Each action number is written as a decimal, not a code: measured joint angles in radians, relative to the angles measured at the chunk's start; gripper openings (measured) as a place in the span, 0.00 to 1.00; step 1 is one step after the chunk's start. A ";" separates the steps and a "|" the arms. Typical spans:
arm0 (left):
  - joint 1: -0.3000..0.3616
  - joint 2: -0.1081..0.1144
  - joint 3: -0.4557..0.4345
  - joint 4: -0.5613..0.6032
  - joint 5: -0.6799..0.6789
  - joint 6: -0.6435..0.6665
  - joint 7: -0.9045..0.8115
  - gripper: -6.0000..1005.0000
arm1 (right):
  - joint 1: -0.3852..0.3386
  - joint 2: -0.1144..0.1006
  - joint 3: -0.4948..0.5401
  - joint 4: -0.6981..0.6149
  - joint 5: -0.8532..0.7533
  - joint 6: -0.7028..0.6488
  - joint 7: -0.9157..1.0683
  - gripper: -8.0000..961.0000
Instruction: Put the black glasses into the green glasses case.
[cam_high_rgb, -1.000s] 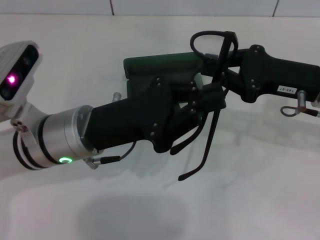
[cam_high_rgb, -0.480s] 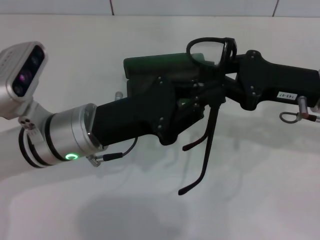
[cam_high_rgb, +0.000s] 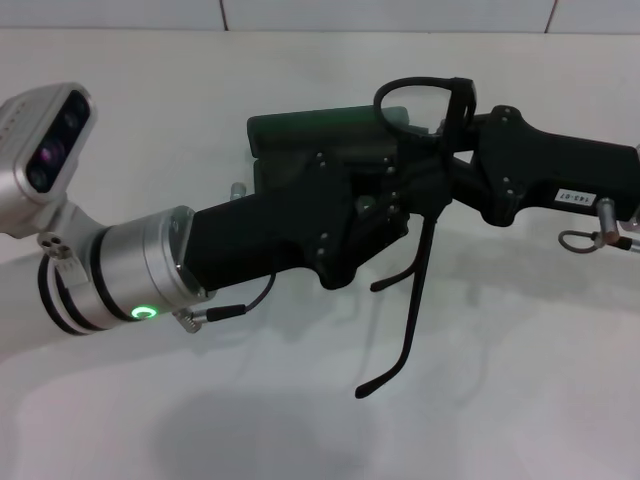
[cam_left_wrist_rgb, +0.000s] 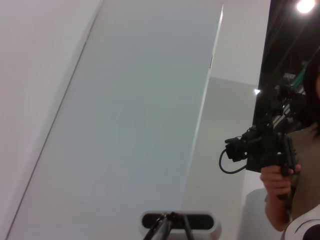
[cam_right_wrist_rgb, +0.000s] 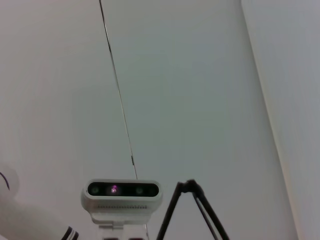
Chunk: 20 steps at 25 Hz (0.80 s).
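The left gripper and right gripper meet above the white worktop. The black glasses are clamped at the frame in the right gripper, temples hanging below. The green glasses case lies just behind the left gripper, whose grip cannot be told.

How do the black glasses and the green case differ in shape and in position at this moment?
The black glasses are a thin frame with long arms hanging down; the green case is a solid rounded box. The glasses are in plain sight between the left hand and right hand; the case is mostly hidden behind the left hand.
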 joint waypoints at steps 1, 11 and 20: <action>-0.001 0.000 0.007 0.002 0.000 0.013 -0.004 0.09 | -0.002 0.000 0.000 0.000 0.000 0.002 0.000 0.12; -0.044 0.000 0.059 -0.029 -0.005 0.008 0.001 0.09 | 0.004 0.000 0.000 0.019 0.001 0.010 -0.015 0.12; -0.044 0.000 0.059 -0.045 -0.025 -0.037 0.000 0.09 | 0.003 0.000 0.000 0.026 0.001 -0.013 -0.015 0.12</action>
